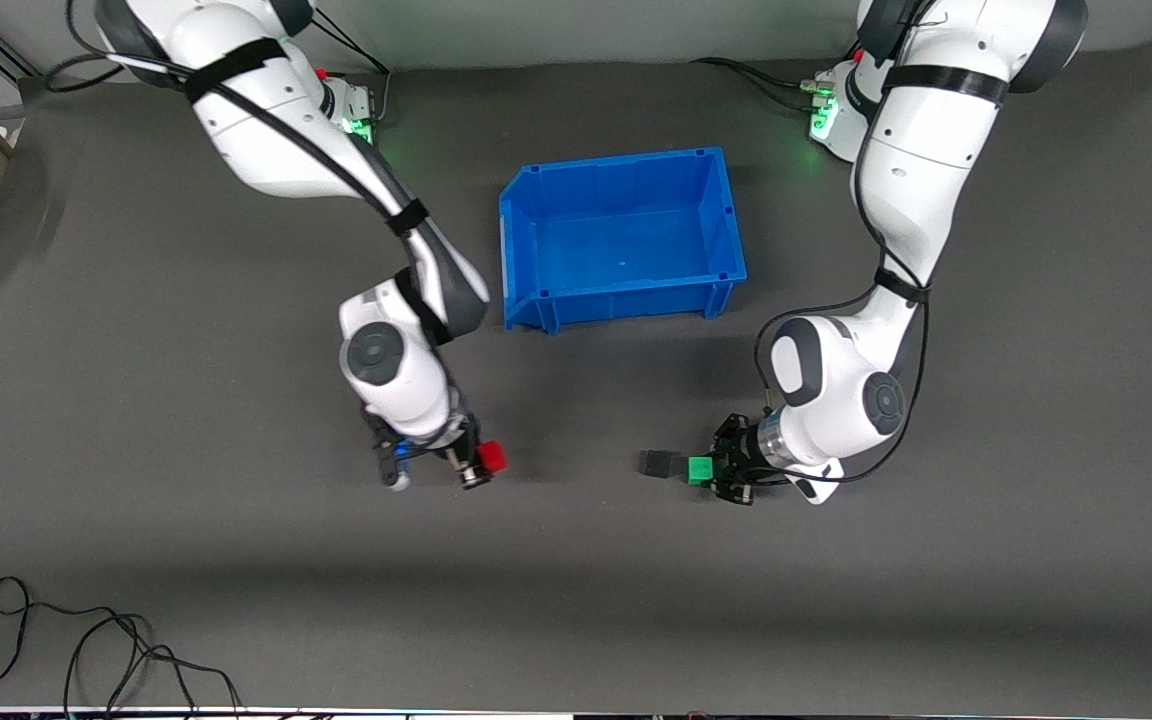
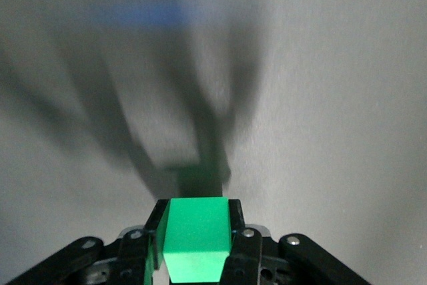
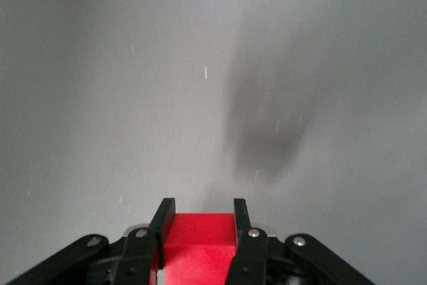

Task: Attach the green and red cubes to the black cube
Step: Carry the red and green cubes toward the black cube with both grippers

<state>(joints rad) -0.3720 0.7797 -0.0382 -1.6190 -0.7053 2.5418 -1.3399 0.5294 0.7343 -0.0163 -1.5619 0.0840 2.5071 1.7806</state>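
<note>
The table [image 1: 186, 560] is a wide surface, dark grey, smooth and faintly shiny, and both robot bases stand along its edge farthest from the front camera. An open blue plastic storage bin [image 1: 622, 238] with bare walls rests on it about midway between the two arms' ends. Nearer that camera than the bin, a small matte black cube [image 1: 657, 463] appears to lie on the table, though whether it fully rests there is hard to tell, and a loose loop of thin black cable [image 1: 86, 650] trails over the nearest edge toward the right arm's end.
</note>
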